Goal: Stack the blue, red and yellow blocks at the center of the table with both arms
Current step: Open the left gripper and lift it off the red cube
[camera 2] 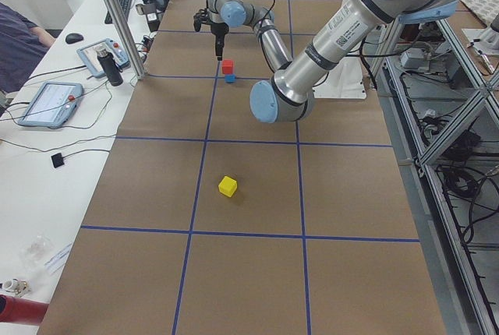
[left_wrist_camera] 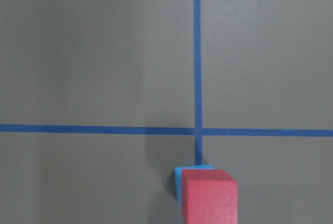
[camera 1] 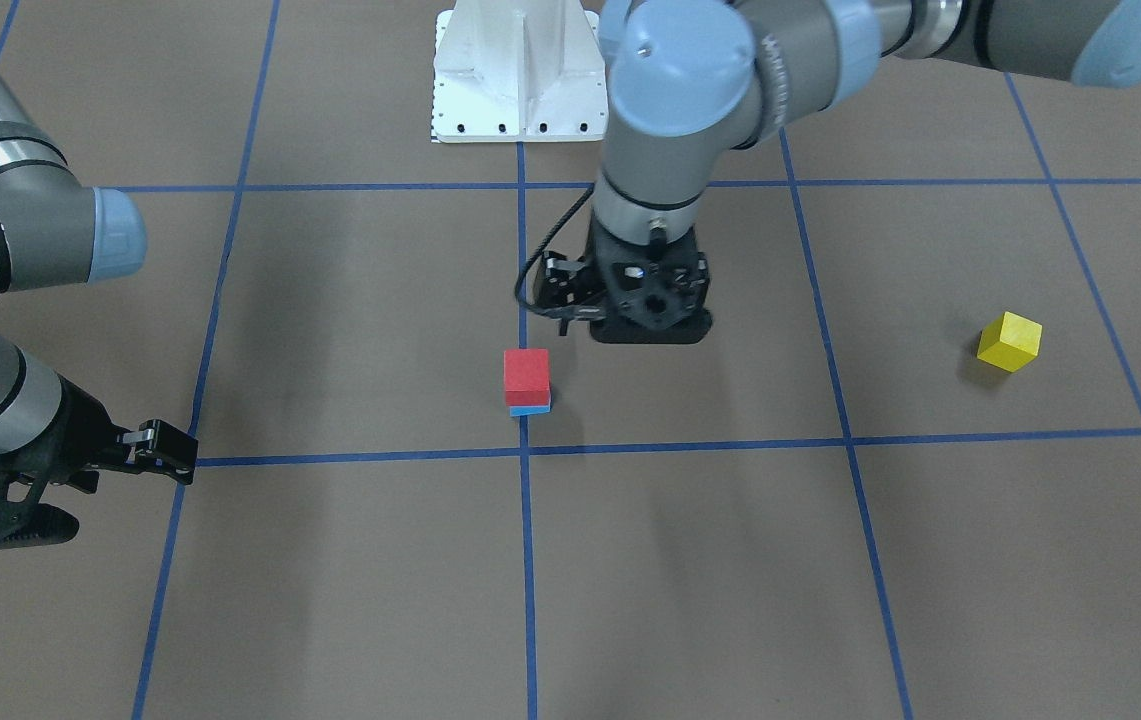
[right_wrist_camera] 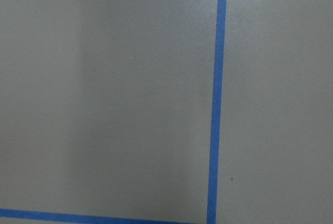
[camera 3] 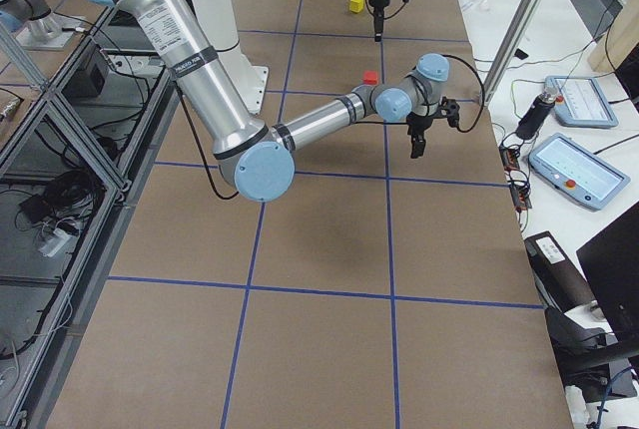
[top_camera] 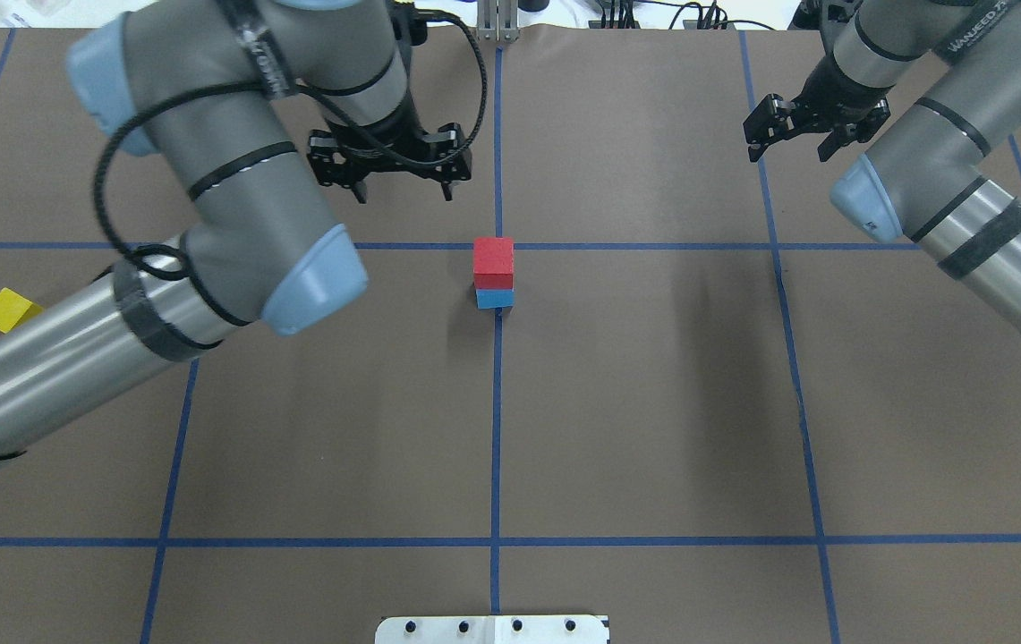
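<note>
A red block (top_camera: 493, 258) sits on a blue block (top_camera: 496, 299) at the table's centre, just beside the crossing of the blue tape lines. The stack also shows in the front view (camera 1: 526, 376) and at the bottom of the left wrist view (left_wrist_camera: 210, 199). A yellow block (top_camera: 9, 309) lies alone far out on my left side, and shows in the front view (camera 1: 1009, 341). My left gripper (top_camera: 403, 183) is open and empty, pointing down, just beyond and left of the stack. My right gripper (top_camera: 789, 150) is open and empty, far to the right of the stack.
The white robot base plate (camera 1: 515, 90) is at the near edge of the table (top_camera: 653, 402). Blue tape lines form a grid on the brown surface. A side bench with tablets (camera 2: 48, 103) and cables runs along the far edge.
</note>
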Motion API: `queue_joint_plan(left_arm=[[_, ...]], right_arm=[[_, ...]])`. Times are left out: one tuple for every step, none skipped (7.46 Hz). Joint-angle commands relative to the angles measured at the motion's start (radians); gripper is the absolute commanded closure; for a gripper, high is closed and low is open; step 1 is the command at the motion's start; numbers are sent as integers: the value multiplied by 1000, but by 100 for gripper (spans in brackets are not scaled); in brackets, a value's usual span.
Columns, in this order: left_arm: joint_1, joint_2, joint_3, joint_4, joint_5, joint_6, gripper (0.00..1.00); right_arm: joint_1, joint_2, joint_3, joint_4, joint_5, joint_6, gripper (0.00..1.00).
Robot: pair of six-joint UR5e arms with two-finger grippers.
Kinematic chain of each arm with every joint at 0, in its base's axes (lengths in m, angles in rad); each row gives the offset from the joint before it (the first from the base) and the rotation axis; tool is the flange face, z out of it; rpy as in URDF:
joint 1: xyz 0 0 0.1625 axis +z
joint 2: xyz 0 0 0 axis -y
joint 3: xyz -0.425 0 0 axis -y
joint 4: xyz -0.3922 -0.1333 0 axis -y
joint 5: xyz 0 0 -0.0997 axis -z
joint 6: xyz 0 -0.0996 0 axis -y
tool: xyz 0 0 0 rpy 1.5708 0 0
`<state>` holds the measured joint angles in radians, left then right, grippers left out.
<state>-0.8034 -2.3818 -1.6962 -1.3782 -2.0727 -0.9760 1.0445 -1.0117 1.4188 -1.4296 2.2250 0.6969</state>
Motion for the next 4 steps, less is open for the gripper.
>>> queue_joint_plan(left_arm=[[-141,285,-199,18,-14,301,0],[-210,364,-200,13,-14,473,0],[-255,457,-197,-4,-14,622,0],[-273,555,-188,-84,-15,698,0]], right_arm=[[0,1,0,0,1,-1,1],[0,1,0,1,1,1,1],[0,2,0,3,-1,6,1],[0,1,0,3,-1,7,1]])
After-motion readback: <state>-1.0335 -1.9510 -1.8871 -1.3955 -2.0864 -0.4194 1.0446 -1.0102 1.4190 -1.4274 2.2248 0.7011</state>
